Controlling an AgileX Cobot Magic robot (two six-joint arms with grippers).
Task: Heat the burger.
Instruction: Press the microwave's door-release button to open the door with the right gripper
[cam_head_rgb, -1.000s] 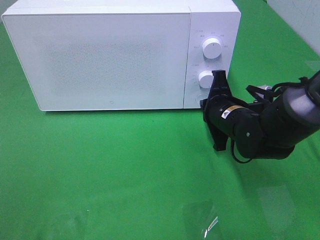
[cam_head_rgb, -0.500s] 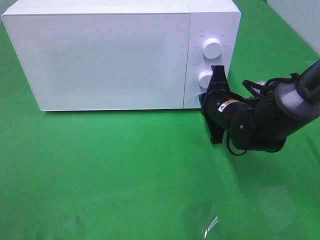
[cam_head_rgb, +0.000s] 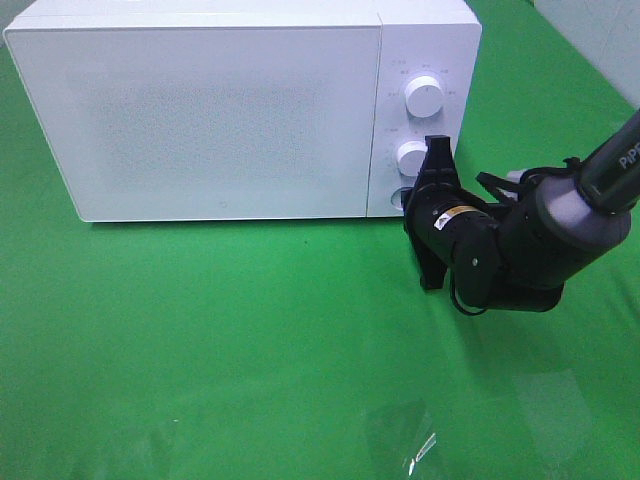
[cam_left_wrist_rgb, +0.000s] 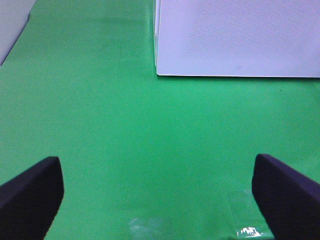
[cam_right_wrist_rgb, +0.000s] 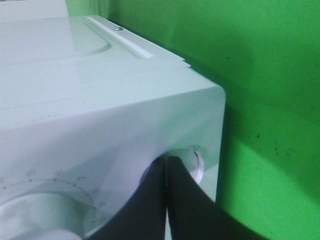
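Green cloth (cam_head_rgb: 250, 330) all round; right gripper (cam_right_wrist_rgb: 166, 162), pinched shut, prods the microwave's (cam_head_rgb: 200, 110) bottom button (cam_right_wrist_rgb: 196, 162), likely to pop the door; left gripper (cam_left_wrist_rgb: 159, 190) gapes, empty.

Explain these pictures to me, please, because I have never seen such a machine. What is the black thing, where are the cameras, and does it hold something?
This is a robot with two arms, each ending in a gripper. The wide picture comes from a camera mounted high. The other two come from cameras on the wrists. On the green cloth stands a white microwave with its door shut. The right gripper is shut and holds nothing. Its tips are at the round button below the lower knob. The left gripper hangs open over the cloth and holds nothing. No burger shows in any picture.
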